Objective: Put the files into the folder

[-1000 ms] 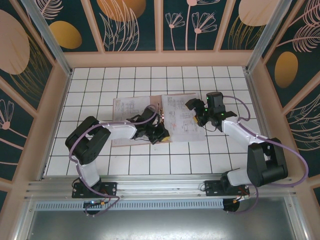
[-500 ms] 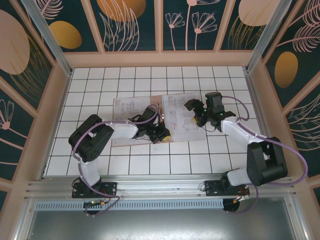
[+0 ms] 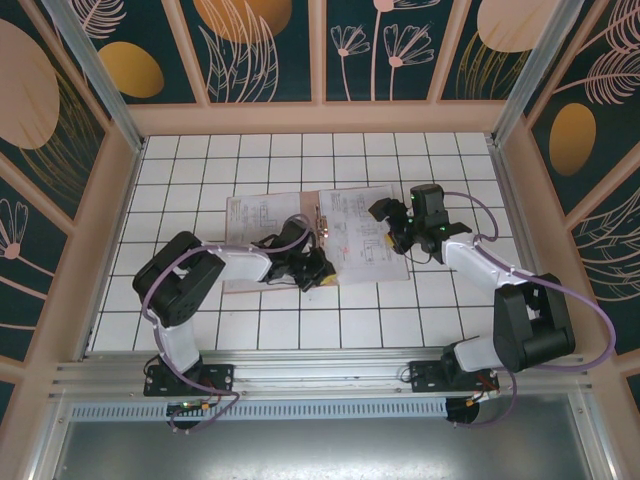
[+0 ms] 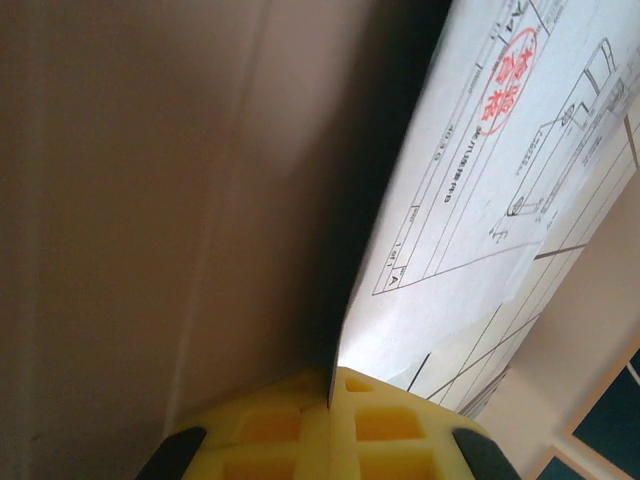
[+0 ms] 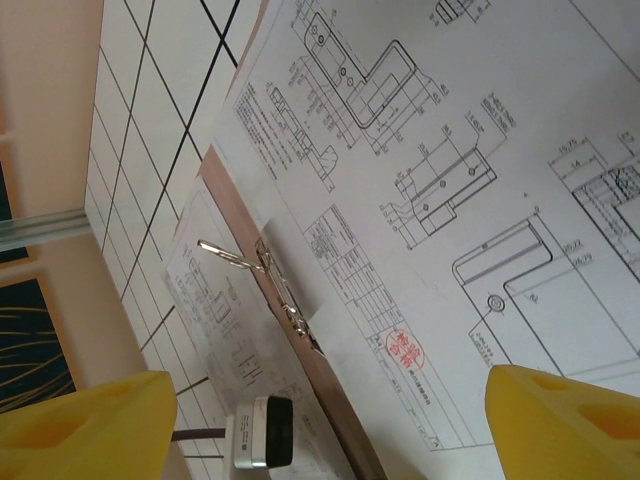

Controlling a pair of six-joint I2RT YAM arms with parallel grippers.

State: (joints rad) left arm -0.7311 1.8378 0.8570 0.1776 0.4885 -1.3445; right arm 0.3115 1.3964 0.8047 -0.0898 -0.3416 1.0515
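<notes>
Matt kraft-card folder (image 4: 150,200); smooth white paper sheet (image 5: 450,150).

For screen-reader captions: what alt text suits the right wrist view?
A white sheet of technical drawings with a red stamp, a metal clip at its edge, tiled table beyond. The right gripper stands open.

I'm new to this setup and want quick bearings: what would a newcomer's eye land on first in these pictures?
A white sheet of engineering drawings with a red stamp stands out, lying mid-table on the open brown folder. The left gripper is shut on what looks like that sheet's near edge, while the right gripper hangs open over its right side.
</notes>
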